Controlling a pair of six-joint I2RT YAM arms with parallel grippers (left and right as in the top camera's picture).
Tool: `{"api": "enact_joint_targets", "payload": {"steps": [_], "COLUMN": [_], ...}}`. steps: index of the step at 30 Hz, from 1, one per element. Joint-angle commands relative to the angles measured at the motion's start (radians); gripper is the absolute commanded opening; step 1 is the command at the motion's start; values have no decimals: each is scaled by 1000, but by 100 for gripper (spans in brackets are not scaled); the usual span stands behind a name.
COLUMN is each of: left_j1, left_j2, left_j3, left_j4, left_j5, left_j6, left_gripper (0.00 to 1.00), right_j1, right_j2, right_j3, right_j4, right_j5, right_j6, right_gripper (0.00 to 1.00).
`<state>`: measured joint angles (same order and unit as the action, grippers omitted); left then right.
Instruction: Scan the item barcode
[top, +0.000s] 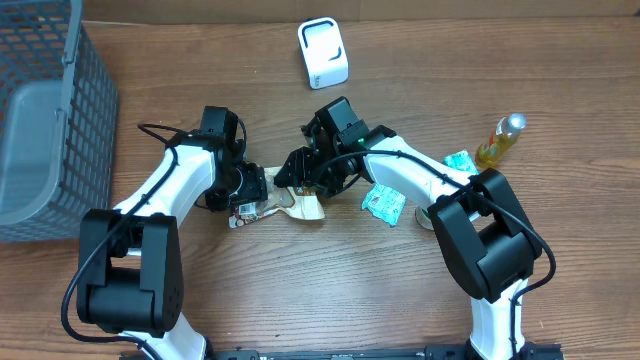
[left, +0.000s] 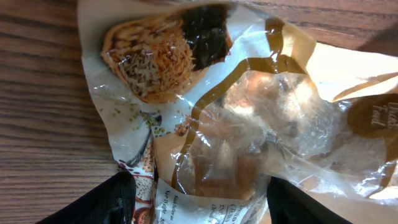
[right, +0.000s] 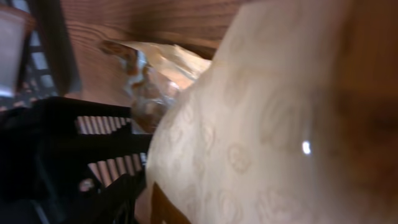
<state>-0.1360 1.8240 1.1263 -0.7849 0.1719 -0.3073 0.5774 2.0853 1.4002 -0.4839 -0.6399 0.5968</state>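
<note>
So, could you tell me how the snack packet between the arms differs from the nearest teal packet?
The snack packet is beige and partly clear, the teal packet opaque teal. The snack packet sits at both arms' jaws; the teal packet lies apart. Both lie on the table.

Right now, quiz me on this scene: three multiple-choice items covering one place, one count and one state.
1. Where is the white scanner? A) at the table's near edge; B) at its far side, near the centre; C) under the arms.
2. How many teal packets are out? A) one; B) two; C) four.
3. What is the left gripper doing? A) fingers either side of the snack bag; B) raised and empty; C) parked at its base.

Answers:
1. B: the scanner stands by the far edge.
2. B: a second packet lies further right.
3. A: the left wrist view shows the bag between both fingers.
</note>
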Motion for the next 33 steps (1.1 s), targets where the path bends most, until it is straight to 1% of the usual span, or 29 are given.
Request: {"api": "enact_joint_targets", "payload": {"steps": [1,3,7,10,13,16,18,20,25,28,33], "left_j1": [-3,-3,-3,-3,-3,-3,-3,-3,-3,-3,-2], "left_j2": [1,1,1,1,1,1,1,1,1,1,0], "left_j3": [-13,-13,-13,-13,-13,-13,-13,-13,-13,-13,-5], "left_j4": [4,4,5,5,9,13,16,16,15,14,5], "left_j5": [2,1,2,2,2,2,2,2,3,5,5], "left_j6": [20,20,19,19,19,20,20,20,19,20,20], "left_gripper": [70,70,70,70,71,72,73,73,77,80,80], "right_j1": [11,11,11,11,11,11,11,11,11,11,11], "right_j2": [3,3,3,3,3,3,3,3,3,3,3], "right_j3": [-1,-1,-1,-1,-1,-1,-1,-1,-1,-1,-1], "right_j4": [-23,-26,-27,-37,-39,-43,-53,-60,-71,-71,-72], "right_j5": [69,80,81,82,82,82,81,79,79,79,79], "right_j6": [-29,-29,-29,-29,-29,-29,-34,-71,-79,-79,-78], "right_gripper": [53,50,48,40,40,34,33,31,21,20,20]}}
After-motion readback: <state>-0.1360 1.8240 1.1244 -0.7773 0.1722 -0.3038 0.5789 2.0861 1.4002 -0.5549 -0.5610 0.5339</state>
